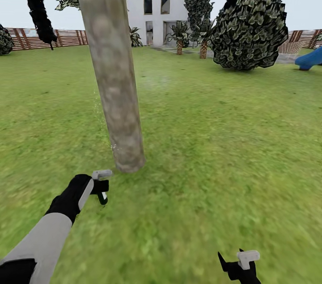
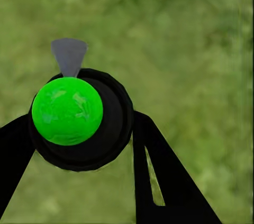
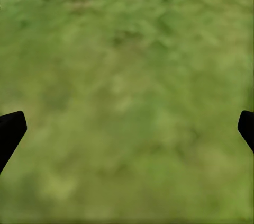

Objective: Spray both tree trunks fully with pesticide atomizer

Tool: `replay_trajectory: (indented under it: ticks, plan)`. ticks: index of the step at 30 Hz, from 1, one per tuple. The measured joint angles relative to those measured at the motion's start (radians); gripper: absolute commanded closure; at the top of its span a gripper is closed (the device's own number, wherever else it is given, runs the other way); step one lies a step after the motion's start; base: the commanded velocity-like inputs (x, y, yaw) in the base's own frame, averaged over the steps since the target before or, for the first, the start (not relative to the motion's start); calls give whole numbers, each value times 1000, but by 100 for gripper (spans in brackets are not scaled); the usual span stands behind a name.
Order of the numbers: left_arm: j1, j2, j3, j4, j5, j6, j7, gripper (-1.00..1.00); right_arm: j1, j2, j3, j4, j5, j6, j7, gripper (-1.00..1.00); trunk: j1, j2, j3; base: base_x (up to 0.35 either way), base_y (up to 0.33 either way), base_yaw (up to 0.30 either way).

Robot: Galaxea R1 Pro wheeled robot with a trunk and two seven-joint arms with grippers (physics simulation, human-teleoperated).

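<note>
No legible text, label, brand, number or sign found in any view. Surfaces inspected: the tree trunk (image 1: 115, 74), the white house (image 1: 156, 4), the wooden fence (image 1: 67, 38), and the green-capped atomizer (image 2: 67, 110) seen from the left wrist. All are bare of lettering
</note>
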Motion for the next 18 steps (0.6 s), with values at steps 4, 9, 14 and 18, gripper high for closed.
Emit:
replay_trajectory:
  ticks: [4, 9, 14, 18]
  plan:
    - [-137, -35, 0, 5, 3, 153, -7, 100, 0, 0, 0, 2, 1, 0, 0, -100, 0, 0, 0, 0, 0, 0]
    - [-223, -57, 0, 2, -7, 237, -8, 100, 0, 0, 0, 11, 1, 0, 1, -100, 0, 0, 0, 0, 0, 0]
    - [-213, -12, -2, -7, -16, 243, -8, 100, 0, 0, 0, 11, 1, -1, 0, -100, 0, 0, 0, 10, 0, 140]
    - [-211, -18, -1, -8, -7, 243, -8, 100, 0, 0, 0, 11, 1, -1, 0, -100, 0, 0, 0, 270, 0, 112]
